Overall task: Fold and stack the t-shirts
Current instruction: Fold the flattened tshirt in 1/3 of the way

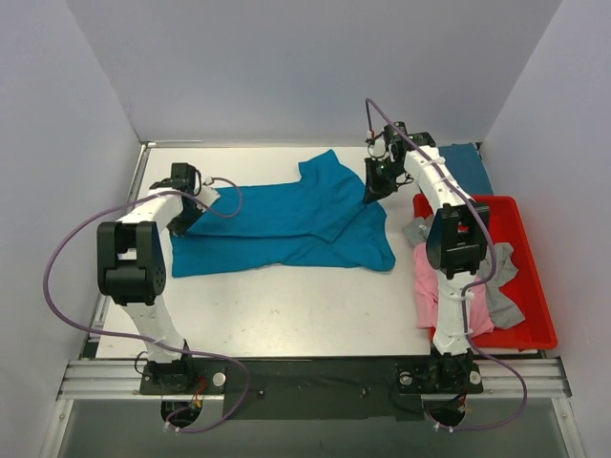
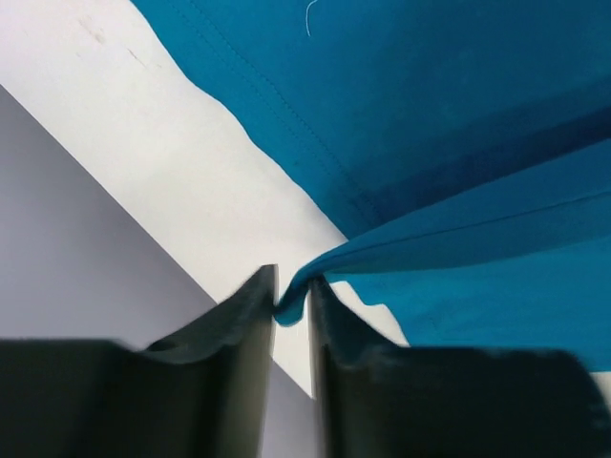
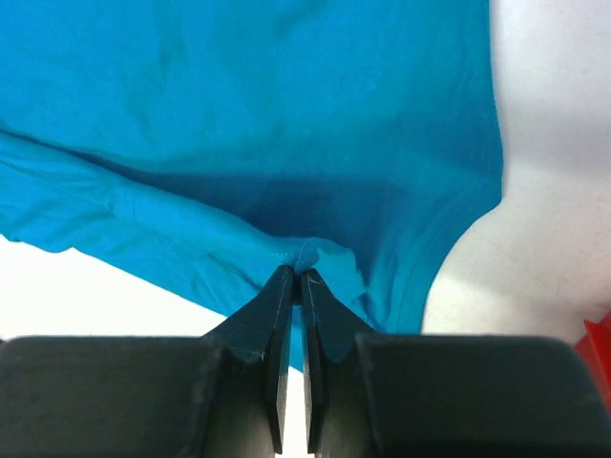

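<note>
Teal t-shirt (image 1: 286, 224) pinched at both ends on the desk (image 1: 286, 305)
Nearest, the pink t-shirt (image 1: 427, 281) and grey t-shirt (image 1: 503, 286) wait in the red tray (image 1: 535, 243). Beyond, the left tool (image 2: 291, 301) and, farther, the right tool (image 3: 294, 281) each loosely hold a teal edge, likely to fold it over.

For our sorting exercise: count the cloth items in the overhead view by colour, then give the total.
Teal-blue: 2, the spread shirt and the folded shirt at far right
Pink: 1, the pink shirt
Grey: 1, the grey shirt
Total: 4
</note>
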Controlling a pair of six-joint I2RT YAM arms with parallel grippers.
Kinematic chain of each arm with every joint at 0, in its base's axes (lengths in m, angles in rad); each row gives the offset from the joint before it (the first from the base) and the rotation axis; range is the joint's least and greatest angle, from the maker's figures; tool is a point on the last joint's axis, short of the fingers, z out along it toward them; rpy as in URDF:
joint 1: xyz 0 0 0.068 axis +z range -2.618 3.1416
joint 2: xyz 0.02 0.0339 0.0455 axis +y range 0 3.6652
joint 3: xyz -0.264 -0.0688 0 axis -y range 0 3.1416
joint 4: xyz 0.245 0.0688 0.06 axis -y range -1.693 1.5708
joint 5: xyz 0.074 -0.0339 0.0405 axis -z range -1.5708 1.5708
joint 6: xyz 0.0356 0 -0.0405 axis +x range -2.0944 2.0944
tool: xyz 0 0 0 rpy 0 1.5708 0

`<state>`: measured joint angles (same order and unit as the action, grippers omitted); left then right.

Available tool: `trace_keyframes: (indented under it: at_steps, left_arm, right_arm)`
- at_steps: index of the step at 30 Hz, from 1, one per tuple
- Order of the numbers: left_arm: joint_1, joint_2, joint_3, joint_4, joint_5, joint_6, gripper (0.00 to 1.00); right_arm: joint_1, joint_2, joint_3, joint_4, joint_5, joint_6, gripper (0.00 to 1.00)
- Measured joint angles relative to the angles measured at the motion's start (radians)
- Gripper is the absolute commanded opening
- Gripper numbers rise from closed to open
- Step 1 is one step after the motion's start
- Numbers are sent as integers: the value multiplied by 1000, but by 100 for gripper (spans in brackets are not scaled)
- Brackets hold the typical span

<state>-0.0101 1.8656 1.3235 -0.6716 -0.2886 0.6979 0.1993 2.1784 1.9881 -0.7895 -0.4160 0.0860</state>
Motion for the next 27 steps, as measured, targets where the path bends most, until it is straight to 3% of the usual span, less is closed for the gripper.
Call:
trace_keyframes:
  at_steps: [2,4,6,10,12,14,21,27]
  left_arm:
    - [0,10,3,8,-13,-2,55]
    - [7,25,22,2,-18,-12,60]
    - [26,54,88,-21,-15,-45,61]
    - [84,145,393,-101,18,-151,56]
    - [103,144,485,-106,40,-187,53]
    - [110,96,491,-100,90,-183,53]
    - [32,-278,-45,-139,323,111,65]
    - [0,-314,-302,-135,324,291,68]
  right_arm:
    - [1,15,23,-1,10,16,44]
    - [1,36,54,-2,26,34,50]
    - [1,53,87,-2,54,48,52]
    - [5,43,93,5,128,75,54]
    - [6,0,24,26,158,82,55]
    - [7,-86,-111,26,185,85,63]
    - [31,-392,-534,5,200,100,59]
    - [40,-416,-718,57,154,100,56]
